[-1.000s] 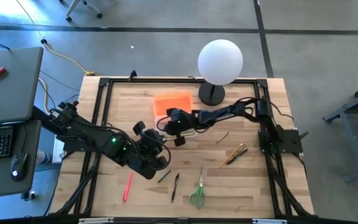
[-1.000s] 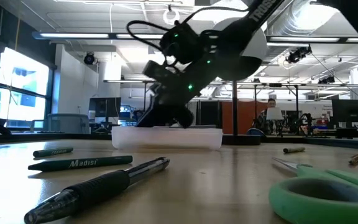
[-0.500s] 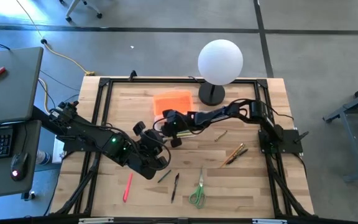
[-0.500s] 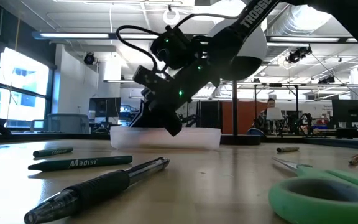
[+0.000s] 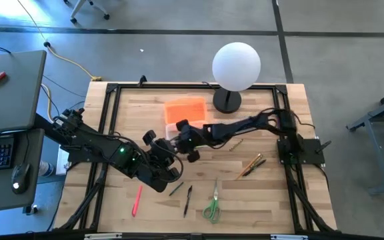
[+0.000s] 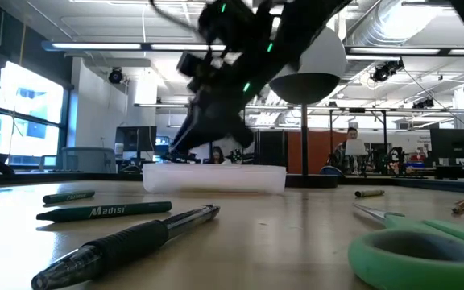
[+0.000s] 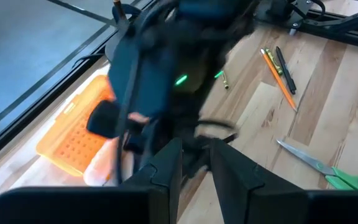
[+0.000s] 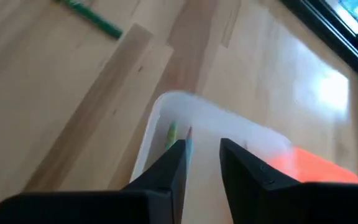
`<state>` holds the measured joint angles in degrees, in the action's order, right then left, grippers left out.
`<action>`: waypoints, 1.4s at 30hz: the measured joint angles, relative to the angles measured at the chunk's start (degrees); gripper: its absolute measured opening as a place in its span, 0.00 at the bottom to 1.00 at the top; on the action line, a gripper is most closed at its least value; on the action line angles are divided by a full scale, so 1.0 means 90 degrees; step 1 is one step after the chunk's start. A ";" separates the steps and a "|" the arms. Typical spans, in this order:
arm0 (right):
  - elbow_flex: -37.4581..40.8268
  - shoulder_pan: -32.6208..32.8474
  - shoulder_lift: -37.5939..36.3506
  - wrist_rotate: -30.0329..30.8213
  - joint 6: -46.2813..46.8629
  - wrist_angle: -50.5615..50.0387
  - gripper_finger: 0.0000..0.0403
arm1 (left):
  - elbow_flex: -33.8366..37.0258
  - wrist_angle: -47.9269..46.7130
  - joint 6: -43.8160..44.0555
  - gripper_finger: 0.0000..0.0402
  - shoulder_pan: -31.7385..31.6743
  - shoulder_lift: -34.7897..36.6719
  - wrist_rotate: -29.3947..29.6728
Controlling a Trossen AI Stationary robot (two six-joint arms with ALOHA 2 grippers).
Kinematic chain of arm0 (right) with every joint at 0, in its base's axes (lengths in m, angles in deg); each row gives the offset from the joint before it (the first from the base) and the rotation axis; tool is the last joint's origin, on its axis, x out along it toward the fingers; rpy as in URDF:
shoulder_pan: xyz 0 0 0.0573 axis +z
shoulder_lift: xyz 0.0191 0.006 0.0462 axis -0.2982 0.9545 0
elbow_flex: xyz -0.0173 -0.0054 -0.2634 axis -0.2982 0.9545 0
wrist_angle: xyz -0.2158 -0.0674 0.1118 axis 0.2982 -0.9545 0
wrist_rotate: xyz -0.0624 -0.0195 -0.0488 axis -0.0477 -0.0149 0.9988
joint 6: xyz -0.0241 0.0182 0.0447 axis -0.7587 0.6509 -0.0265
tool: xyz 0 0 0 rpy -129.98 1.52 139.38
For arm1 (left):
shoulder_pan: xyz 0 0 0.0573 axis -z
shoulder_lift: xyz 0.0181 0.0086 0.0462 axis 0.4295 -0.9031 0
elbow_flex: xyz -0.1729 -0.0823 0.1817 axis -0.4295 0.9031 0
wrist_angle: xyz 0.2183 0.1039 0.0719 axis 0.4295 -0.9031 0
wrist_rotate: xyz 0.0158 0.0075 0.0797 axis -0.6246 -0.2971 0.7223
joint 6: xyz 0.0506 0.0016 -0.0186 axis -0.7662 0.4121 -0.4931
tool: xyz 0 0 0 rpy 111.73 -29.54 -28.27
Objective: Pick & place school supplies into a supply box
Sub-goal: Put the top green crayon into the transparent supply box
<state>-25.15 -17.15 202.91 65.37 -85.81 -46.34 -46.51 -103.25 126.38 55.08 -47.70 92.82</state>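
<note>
On the worktop I count one clear box, one orange lid lying beside it towards the lamp, one pair of green scissors, one pink-red marker, one black pen, one green pencil just beside that pen, one short green stub, and a small bunch of orange and dark pencils near the right arm's base.

The right end effector hangs directly over the box, its two fingers slightly parted and gripping nothing. In its wrist view the box sits straight ahead of the fingertips, with two pencils, one greenish and one reddish, already lying inside against the near wall.

The left end effector waits just beside the box, between it and the green pencil. Its fingers stand close together with a narrow gap, nothing between them.

From table height, the box sits behind two green pencils and the pen.
</note>
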 joint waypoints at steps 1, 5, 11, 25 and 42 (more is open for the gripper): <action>0.0000 0.0088 -0.0163 0.0161 -0.0005 -0.0276 0.18 | 0.0000 0.0000 0.0000 0.29 -0.0001 0.0000 0.0000; 0.0000 0.0374 -0.0880 0.0335 0.0098 -0.1681 0.16 | 0.0000 0.0025 0.0000 0.29 0.0001 0.0000 -0.0003; 0.0720 0.0349 -0.2325 0.0894 0.0920 -0.2650 0.12 | 0.0000 0.0086 -0.0010 0.29 0.0001 -0.0005 -0.0037; 0.6380 0.0189 -0.6839 -0.0710 0.1522 0.1233 0.13 | 0.0000 0.0108 -0.0033 0.29 -0.0001 -0.0002 0.0199; 0.8388 -0.0321 -0.5817 -0.1057 0.2139 0.4128 0.22 | 0.0000 0.0296 -0.0032 0.29 -0.0001 -0.0002 0.0574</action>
<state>50.35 -20.03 150.56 55.86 -66.56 -9.19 -46.51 -100.58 126.09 55.06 -47.72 97.99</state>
